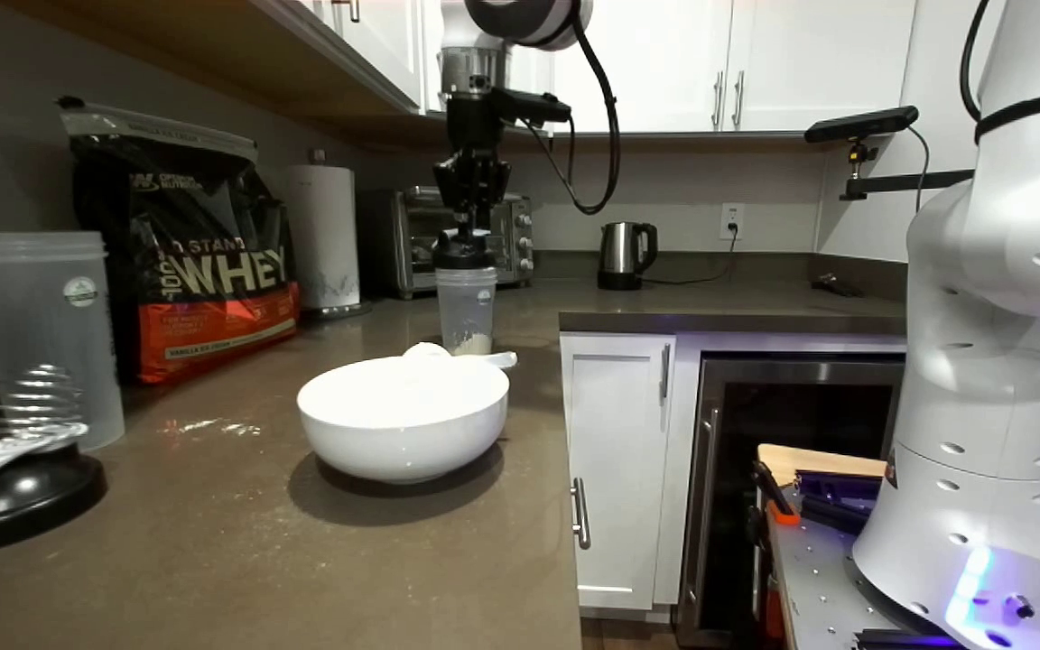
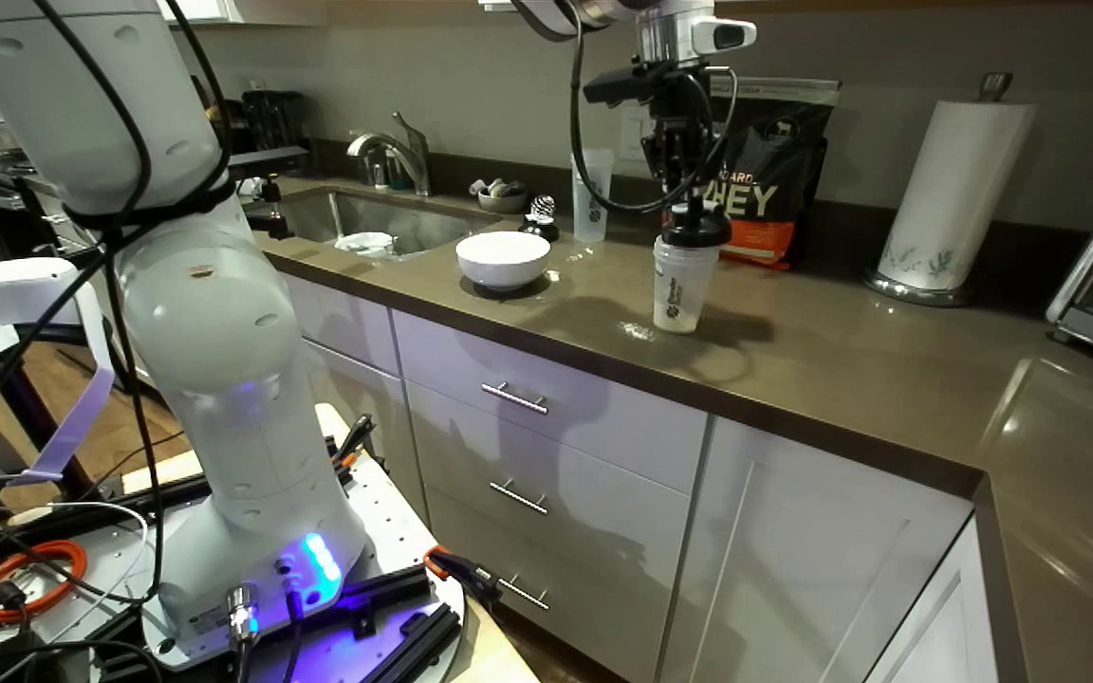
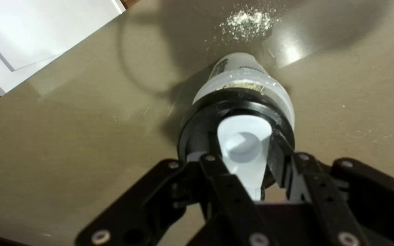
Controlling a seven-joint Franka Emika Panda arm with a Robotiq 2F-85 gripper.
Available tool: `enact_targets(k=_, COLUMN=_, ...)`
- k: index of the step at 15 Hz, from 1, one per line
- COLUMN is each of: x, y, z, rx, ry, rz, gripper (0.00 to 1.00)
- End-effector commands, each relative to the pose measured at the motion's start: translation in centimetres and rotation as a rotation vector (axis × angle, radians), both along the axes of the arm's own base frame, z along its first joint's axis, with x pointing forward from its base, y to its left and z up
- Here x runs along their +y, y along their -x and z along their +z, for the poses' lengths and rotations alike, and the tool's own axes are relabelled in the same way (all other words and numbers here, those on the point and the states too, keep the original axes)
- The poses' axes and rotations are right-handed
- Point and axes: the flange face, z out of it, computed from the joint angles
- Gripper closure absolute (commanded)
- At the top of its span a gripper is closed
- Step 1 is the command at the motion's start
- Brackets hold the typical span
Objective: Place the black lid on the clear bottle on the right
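Observation:
My gripper [image 3: 246,145] is shut on the black lid [image 3: 238,104], its fingers on either side of the lid's white flip piece [image 3: 242,133]. The clear bottle [image 2: 679,285] stands upright with pale powder at its bottom; it also shows in the wrist view [image 3: 238,63]. In both exterior views the lid [image 1: 461,255] [image 2: 698,230] is at the bottle's mouth. In the wrist view part of the bottle's rim shows past the lid at the upper right, so the lid looks off-centre or raised. Whether it touches the rim all round is hidden.
A white bowl [image 1: 403,424] stands beside the bottle. Another clear bottle [image 1: 51,316], another black lid [image 1: 23,496] with a wire ball, and a whey bag [image 1: 204,244] stand farther along. A paper towel roll [image 2: 959,194] is behind. Spilled powder [image 3: 248,24] lies near the bottle.

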Motion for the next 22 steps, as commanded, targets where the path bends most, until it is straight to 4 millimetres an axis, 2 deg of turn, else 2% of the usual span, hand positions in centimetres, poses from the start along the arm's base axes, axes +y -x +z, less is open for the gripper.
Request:
enact_targets(k=1, x=-0.7, y=-0.2, z=0.3, rx=-0.003, ry=-0.009, rz=-0.014, gripper=0.88)
enact_targets(k=13, x=0.4, y=0.0, z=0.5, rx=-0.006, ry=-0.057, rz=-0.018, gripper=0.88)
enact_targets(k=22, x=0.0, y=0.7, z=0.3, rx=0.008, ry=-0.057, rz=-0.024, gripper=0.88)
